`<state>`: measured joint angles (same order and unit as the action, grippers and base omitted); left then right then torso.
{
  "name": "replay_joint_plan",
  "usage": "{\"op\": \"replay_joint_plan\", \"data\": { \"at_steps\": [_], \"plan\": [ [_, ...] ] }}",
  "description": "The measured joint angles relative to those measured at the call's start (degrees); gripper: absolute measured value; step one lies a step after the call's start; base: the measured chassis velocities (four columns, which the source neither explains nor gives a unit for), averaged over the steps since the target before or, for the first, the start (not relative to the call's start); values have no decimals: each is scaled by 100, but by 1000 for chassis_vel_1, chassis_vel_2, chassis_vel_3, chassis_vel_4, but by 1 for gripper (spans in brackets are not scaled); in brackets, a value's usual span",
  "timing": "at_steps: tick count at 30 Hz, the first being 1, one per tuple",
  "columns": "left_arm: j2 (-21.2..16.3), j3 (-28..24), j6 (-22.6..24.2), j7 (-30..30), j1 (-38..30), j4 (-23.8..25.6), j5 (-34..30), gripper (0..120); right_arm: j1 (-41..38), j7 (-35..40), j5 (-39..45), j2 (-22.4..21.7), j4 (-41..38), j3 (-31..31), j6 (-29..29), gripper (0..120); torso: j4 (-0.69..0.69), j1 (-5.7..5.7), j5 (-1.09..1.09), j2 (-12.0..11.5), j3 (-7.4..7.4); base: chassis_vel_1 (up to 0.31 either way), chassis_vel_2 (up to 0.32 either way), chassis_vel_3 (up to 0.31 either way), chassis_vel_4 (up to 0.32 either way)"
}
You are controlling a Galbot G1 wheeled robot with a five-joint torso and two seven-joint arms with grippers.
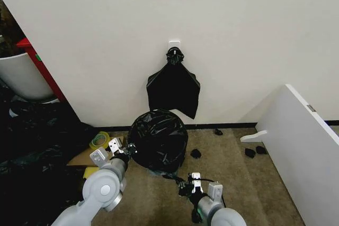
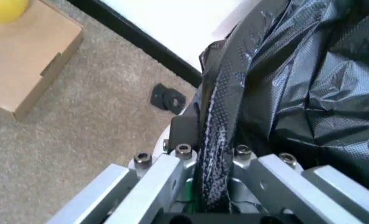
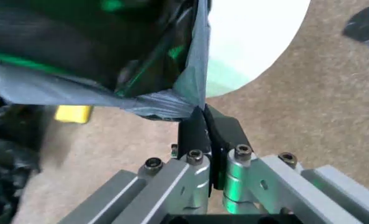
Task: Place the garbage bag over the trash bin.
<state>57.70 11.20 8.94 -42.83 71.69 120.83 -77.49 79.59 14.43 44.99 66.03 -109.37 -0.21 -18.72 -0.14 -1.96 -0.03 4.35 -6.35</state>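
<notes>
- Now our left gripper (image 1: 128, 151) pinches the garbage bag (image 1: 158, 138) at its left side.
- Meanwhile our right gripper (image 3: 203, 122) clamps its lower hem, beside the trash bin (image 3: 250, 42).

The garbage bag (image 1: 158, 140) is glossy black with pale crinkle highlights. Beneath it, the trash bin (image 3: 253, 42) shows cream-white. Beside the bag, the carpet (image 1: 254, 183) is beige, the cardboard box (image 2: 29, 56) tan, the tape roll (image 1: 99, 140) yellow.
</notes>
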Motion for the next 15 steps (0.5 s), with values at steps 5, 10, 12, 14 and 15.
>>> {"op": "replay_joint_plan", "data": {
  "at_steps": [5,10,12,14,15],
  "plan": [
    [-2,5,63,-52,33,97,-142,1,-92,-6,-126,50,175,30,76,0,0,0,0,0,0,0,0,0,0],
    [-33,8,73,-21,61,89,-89,1,57,-186,-292,-57,2,82,187,0,0,0,0,0,0,0,0,0,0],
    [-35,10,72,5,65,57,-43,1,143,-298,-399,-129,-89,88,256,3,0,0,0,0,0,0,0,0,0],
    [-34,12,61,90,80,-9,81,1,317,-472,-568,-273,-270,103,369,13,0,0,1,0,0,0,0,0,0],
    [-38,11,51,154,90,-46,167,1,392,-536,-659,-346,-343,119,426,16,0,0,0,0,0,0,0,0,0]
  ]
}}
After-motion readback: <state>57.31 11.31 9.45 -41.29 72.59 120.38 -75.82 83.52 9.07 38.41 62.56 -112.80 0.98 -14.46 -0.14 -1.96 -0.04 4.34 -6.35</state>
